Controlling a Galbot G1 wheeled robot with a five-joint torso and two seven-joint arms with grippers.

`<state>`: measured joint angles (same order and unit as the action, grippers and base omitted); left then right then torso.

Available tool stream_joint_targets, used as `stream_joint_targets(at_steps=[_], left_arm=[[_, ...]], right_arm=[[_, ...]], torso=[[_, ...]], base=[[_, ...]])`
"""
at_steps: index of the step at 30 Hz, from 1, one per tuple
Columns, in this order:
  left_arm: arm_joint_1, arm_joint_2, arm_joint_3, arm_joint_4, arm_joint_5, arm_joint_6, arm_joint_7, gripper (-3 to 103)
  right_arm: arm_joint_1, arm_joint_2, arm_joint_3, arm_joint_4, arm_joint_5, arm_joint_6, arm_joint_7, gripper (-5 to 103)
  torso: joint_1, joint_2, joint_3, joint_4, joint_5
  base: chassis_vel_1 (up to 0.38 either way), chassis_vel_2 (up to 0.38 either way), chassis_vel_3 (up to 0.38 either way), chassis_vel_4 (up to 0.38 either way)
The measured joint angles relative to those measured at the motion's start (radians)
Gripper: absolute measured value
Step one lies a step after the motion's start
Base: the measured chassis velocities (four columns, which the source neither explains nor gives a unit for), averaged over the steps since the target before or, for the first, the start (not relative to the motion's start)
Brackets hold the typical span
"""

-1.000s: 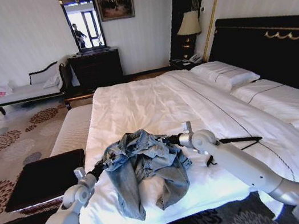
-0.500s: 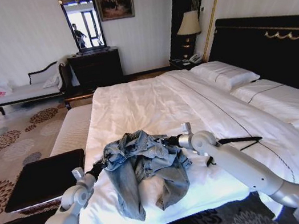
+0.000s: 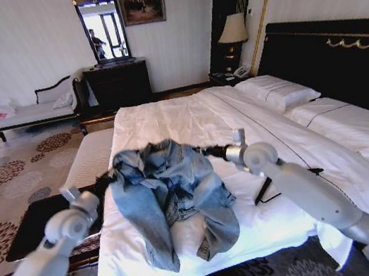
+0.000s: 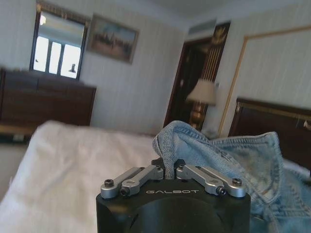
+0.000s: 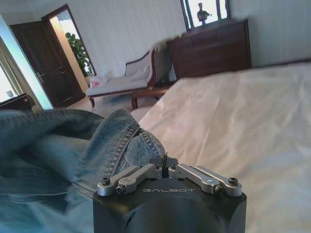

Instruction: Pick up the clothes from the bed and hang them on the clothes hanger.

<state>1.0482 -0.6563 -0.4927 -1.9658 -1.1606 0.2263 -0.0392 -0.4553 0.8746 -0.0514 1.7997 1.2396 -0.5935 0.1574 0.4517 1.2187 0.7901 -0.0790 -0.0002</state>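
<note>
Hotel-style bedroom walls, a dark dresser (image 3: 118, 84) and a lamp (image 3: 234, 29) stand behind the bed (image 3: 183, 127), which serves as the landmark for everything else. Its white sheets and black headboard (image 3: 338, 57) fill most of the head view. The denim jacket (image 3: 169, 191) is the next largest thing: it is raised off the foot end of the bed, its upper edge stretched between the 2 arms while its sleeves and hem hang down onto the sheet. The clothes hanger (image 3: 282, 185) lies flat on the bed, just beside the jacket toward the headboard side, untouched. The left gripper (image 4: 167, 172) sits off the bed's left edge, jaws pressed together on a fold of denim. The right gripper (image 5: 165, 167) hovers above the mattress, jaws likewise pinched on a seamed edge of the jacket. Judged from this, the pick-up is under way, with part of the jacket on the sheet; hanging has not begun. No containers figure in the scene.
</note>
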Motion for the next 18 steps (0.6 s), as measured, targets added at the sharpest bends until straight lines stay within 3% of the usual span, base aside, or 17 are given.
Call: stream_joint_targets(at_steps=[2,4,9,13,14,18], left_arm=[[-0.023,0.043,-0.031,-0.013,-0.043,0.006,-0.017,6],[-0.054,0.098,-0.057,-0.019,-0.087,0.01,-0.035,6],[-0.192,0.169,-0.006,0.02,-0.142,0.016,-0.045,6],[-0.429,0.219,0.139,0.1,-0.197,0.024,-0.05,6],[-0.429,0.219,0.139,0.1,-0.197,0.024,-0.05,6],[-0.711,0.23,0.346,0.184,-0.243,0.039,-0.052,6]], right_arm=[[0.117,0.023,-0.066,-0.04,0.001,0.013,0.011,1],[0.237,0.057,-0.131,-0.094,0.001,0.028,0.019,1],[0.342,0.08,-0.166,-0.157,0.008,0.035,0.049,1],[0.438,0.1,-0.166,-0.239,0.021,0.05,0.073,1],[0.438,0.1,-0.166,-0.239,0.021,0.05,0.073,1],[0.535,0.106,-0.172,-0.309,0.022,0.069,0.065,1]], torso=[[0.0,0.0,0.0,0.0003,0.0002],[0.0,0.0,0.0,0.0025,0.0],[0.0,0.0,0.0,0.0016,-0.0005],[0.0,0.0,0.0,0.0007,0.0001],[0.0,0.0,0.0,0.0007,0.0001],[0.0,0.0,0.0,0.0004,0.0003]], base=[[0.0,0.0,0.0,0.0],[0.0,0.0,0.0,0.0],[0.0,0.0,0.0,0.0],[0.0,0.0,0.0,0.0],[0.0,0.0,0.0,0.0],[0.0,0.0,0.0,0.0]])
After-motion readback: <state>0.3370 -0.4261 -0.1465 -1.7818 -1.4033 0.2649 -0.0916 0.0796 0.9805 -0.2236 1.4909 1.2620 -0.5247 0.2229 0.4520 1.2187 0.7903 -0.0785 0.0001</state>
